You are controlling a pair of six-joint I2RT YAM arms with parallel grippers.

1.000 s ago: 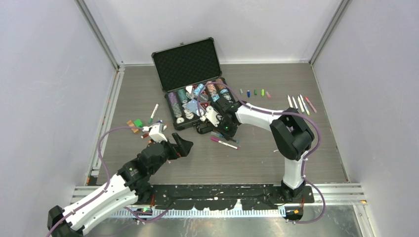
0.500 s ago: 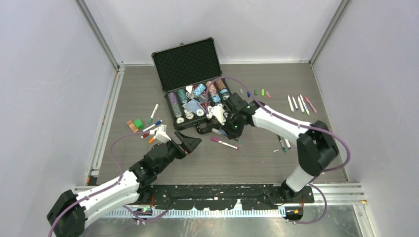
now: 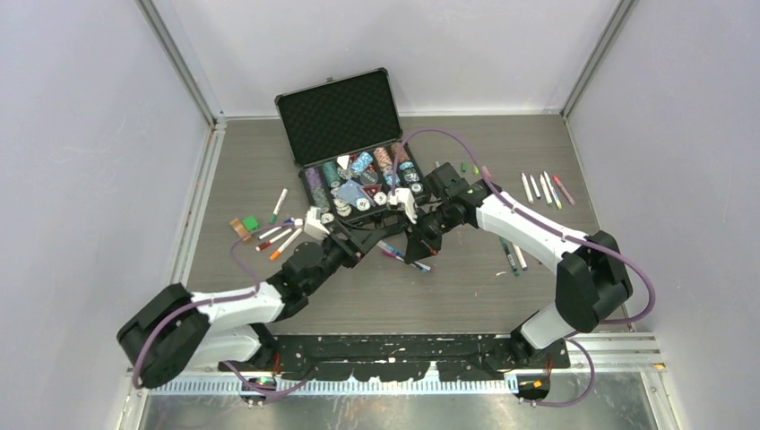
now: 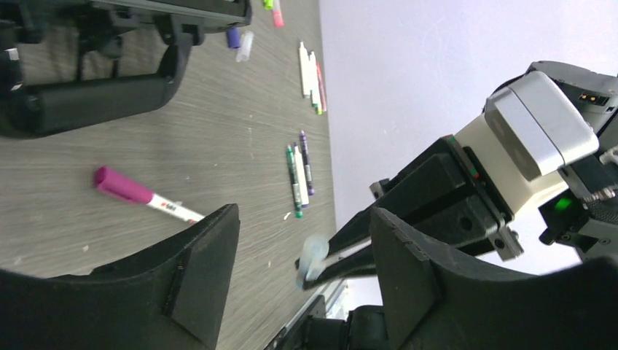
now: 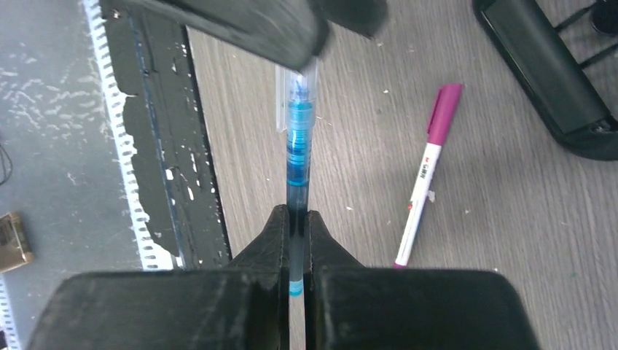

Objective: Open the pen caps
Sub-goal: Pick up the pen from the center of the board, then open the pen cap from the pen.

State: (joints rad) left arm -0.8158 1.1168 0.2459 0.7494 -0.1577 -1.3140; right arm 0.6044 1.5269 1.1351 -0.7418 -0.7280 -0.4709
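My right gripper (image 5: 297, 215) is shut on a blue pen (image 5: 299, 146) and holds it above the table. The pen's clear cap (image 5: 295, 95) points toward my left gripper (image 4: 302, 237). That gripper is open, and the blurred cap end (image 4: 313, 257) lies between its fingers (image 4: 197, 270) without touching them. In the top view the left gripper (image 3: 363, 240) and the right gripper (image 3: 415, 246) meet in front of the case. A pink-capped pen (image 5: 426, 175) lies on the table below; it also shows in the left wrist view (image 4: 138, 193).
The open black case (image 3: 341, 116) with poker chips (image 3: 358, 184) stands just behind the grippers. Loose pens lie at the left (image 3: 278, 237), at the far right (image 3: 542, 188) and beside the right arm (image 3: 513, 258). Small caps (image 3: 466, 167) lie behind the right arm.
The right gripper has lifted the blue pen off the table. The left arm has reached up and right, so its open fingers now sit around the pen's cap end.
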